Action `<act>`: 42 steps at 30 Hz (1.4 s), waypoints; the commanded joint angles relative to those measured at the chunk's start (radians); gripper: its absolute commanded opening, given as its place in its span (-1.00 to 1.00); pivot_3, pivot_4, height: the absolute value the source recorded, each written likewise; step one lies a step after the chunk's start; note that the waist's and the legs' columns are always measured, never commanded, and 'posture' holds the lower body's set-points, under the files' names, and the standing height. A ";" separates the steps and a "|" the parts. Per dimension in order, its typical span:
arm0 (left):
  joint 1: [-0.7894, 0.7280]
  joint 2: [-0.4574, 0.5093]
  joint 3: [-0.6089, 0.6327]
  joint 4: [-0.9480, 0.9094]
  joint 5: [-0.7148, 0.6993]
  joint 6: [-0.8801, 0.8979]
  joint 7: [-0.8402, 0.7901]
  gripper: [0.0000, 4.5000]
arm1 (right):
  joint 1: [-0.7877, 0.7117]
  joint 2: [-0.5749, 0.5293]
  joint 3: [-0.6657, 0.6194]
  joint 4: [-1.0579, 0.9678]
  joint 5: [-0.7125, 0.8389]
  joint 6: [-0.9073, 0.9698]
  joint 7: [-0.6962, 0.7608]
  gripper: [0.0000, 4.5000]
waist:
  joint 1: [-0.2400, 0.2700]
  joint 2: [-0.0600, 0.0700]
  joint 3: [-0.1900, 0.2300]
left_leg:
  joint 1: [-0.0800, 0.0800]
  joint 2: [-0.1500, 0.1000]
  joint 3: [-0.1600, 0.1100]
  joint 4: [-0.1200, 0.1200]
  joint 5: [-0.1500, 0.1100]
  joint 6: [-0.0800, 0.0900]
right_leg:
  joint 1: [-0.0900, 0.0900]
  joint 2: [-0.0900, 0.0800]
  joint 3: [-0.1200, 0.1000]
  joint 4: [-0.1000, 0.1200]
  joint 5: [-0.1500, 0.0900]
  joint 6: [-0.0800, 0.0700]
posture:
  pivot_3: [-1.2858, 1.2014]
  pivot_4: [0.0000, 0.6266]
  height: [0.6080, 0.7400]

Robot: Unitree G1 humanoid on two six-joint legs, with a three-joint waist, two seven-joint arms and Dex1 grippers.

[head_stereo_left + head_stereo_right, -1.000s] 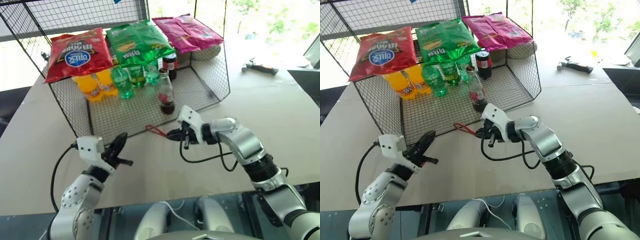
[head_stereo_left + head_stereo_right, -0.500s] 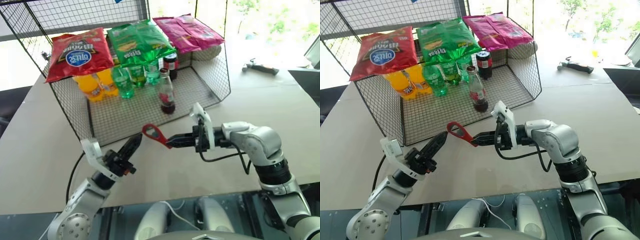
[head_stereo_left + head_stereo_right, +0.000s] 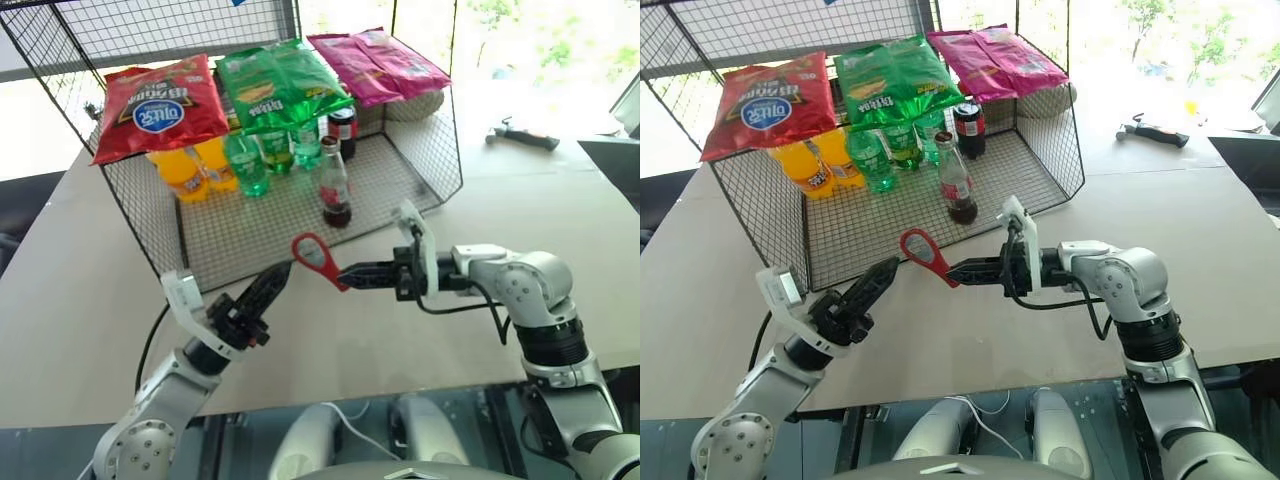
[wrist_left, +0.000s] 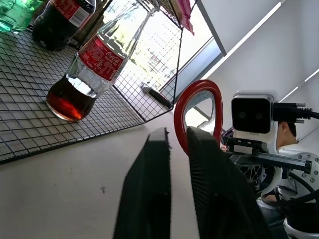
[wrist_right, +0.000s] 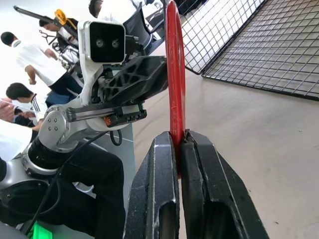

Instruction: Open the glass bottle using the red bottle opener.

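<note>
Above the table, the right gripper (image 3: pixel 345 276) pinches the red bottle opener (image 3: pixel 318 257), its ring beside the slightly parted left gripper (image 3: pixel 280 279).

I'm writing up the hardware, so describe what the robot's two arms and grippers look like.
Both arms are silver-grey metal with rounded joint housings and black bands. Each ends in a white boxy wrist camera module and two black, tapered, ribbed fingers: the left gripper, the right gripper. A loose black cable loops from each wrist back along the forearm.
</note>
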 commanded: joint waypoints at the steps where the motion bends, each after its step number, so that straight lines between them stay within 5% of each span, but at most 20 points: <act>1: -0.013 -0.009 0.026 -0.010 -0.027 -0.030 0.001 0.02 | -0.003 0.003 -0.036 -0.013 0.053 0.000 -0.002 -1.00 | 0.000 0.000 0.000 | 0.000 0.000 0.000 0.000 0.000 0.000 | 0.000 0.000 0.000 0.000 0.000 0.000 | 0.03 -0.52 0.92; 23: -0.047 0.058 -0.008 -0.014 -0.317 0.095 -0.060 0.02 | 0.024 0.023 -0.014 -0.104 0.264 0.113 -0.035 -1.00 | -0.001 0.000 0.000 | 0.000 0.000 0.000 0.000 0.000 0.001 | 0.000 0.000 0.000 0.000 0.000 0.000 | 0.03 -0.52 0.92; 26: -0.047 0.057 -0.010 -0.013 -0.321 0.098 -0.049 -0.30 | 0.022 0.029 -0.016 -0.104 0.278 0.117 -0.052 -1.00 | -0.001 0.000 0.000 | 0.000 0.000 0.000 0.000 -0.001 0.001 | 0.000 0.000 0.000 0.000 0.000 0.000 | 0.03 -0.52 0.92; 29: -0.046 0.064 -0.013 -0.013 -0.335 0.108 -0.057 -0.94 | 0.021 0.032 -0.017 -0.101 0.286 0.119 -0.061 -1.00 | 0.000 0.000 0.000 | 0.000 0.000 0.000 0.000 -0.001 0.001 | 0.000 0.000 0.000 0.000 0.000 0.000 | 0.03 -0.52 0.92; 39: -0.068 0.053 -0.011 -0.012 -0.360 0.093 -0.033 -0.97 | 0.031 0.021 0.029 -0.112 0.252 0.056 -0.059 -1.00 | 0.000 0.000 0.000 | 0.000 0.000 0.000 0.000 0.000 0.000 | 0.000 0.000 0.000 0.000 0.000 0.000 | 0.03 -0.52 0.92; 40: -0.068 0.050 -0.013 -0.013 -0.359 0.092 -0.032 -1.00 | 0.029 0.021 0.032 -0.111 0.246 0.052 -0.067 -0.68 | -0.001 0.000 0.000 | 0.000 0.000 0.000 0.000 0.000 0.000 | 0.000 0.000 0.000 0.000 0.000 0.000 | 0.03 -0.52 0.92; 42: -0.068 0.045 -0.017 -0.015 -0.357 0.090 -0.031 -1.00 | 0.028 0.025 0.029 -0.108 0.247 0.062 -0.094 -0.34 | -0.001 0.000 0.000 | 0.000 0.000 0.000 0.000 0.000 0.000 | 0.000 0.000 0.000 0.000 0.000 0.000 | 0.03 -0.52 0.92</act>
